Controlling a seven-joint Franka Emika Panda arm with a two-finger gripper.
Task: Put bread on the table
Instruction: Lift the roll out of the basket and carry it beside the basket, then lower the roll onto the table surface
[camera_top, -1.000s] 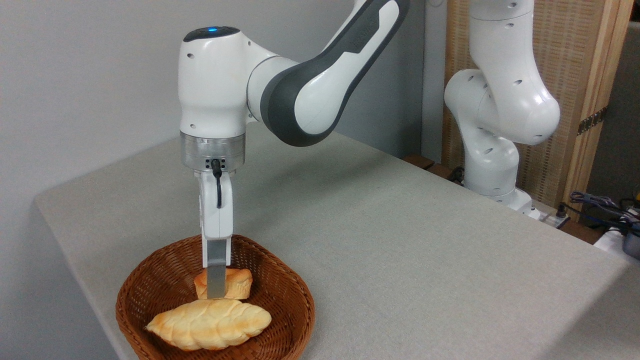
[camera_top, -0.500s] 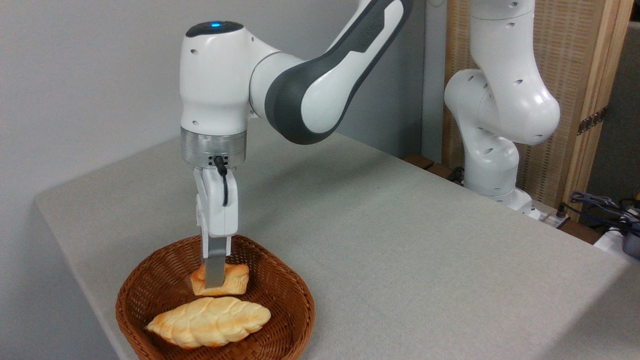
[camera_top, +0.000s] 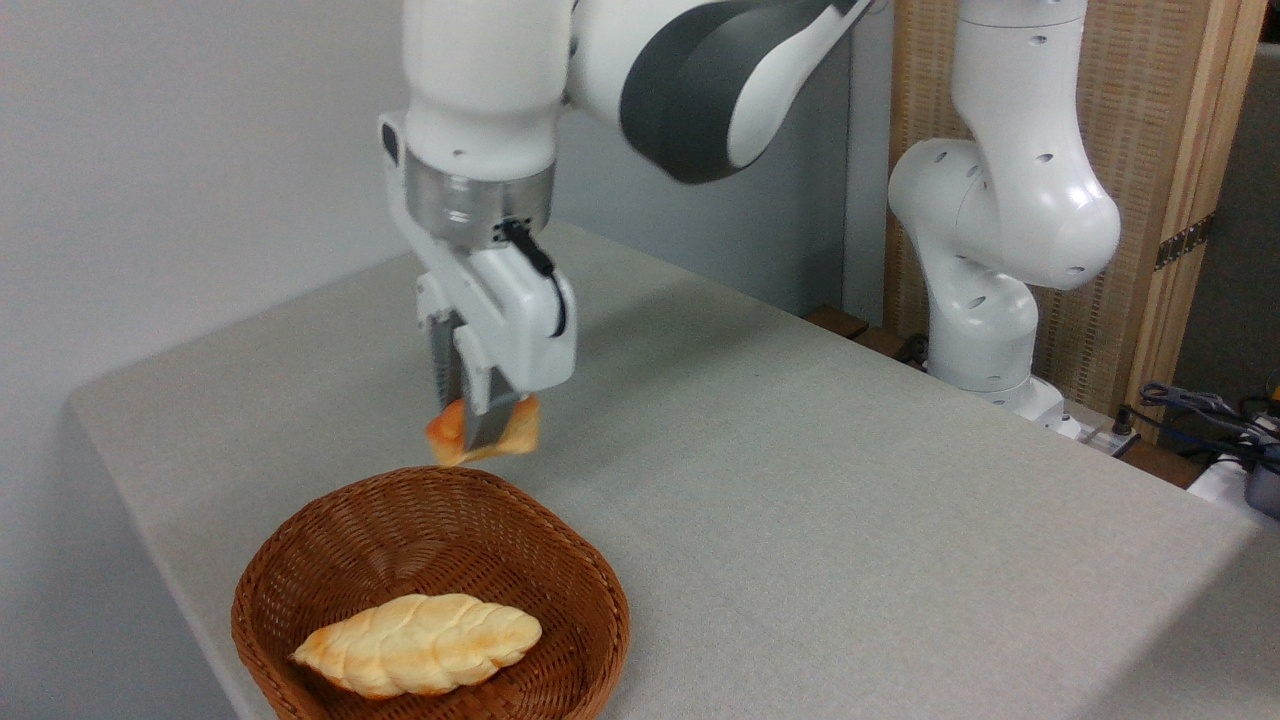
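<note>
The bread (camera_top: 515, 432), a small golden-orange bun, hangs in the air above the far rim of the wicker basket (camera_top: 590, 600). My gripper (camera_top: 472, 432) is shut on it, one finger on each side, and the bun shows blurred and tilted. Below lies the table (camera_top: 800, 480), covered in light grey-beige cloth. Most of the bun's middle is hidden behind the near finger.
A longer pale braided loaf (camera_top: 420, 643) lies in the basket at the table's front left. The arm's white base (camera_top: 985, 330) stands off the table's far right edge. Cables and a dark object (camera_top: 1230, 420) sit at the right.
The gripper has risen out of the basket with the bun in it and shifted slightly right. The wrist has turned. The braided loaf has stayed put.
</note>
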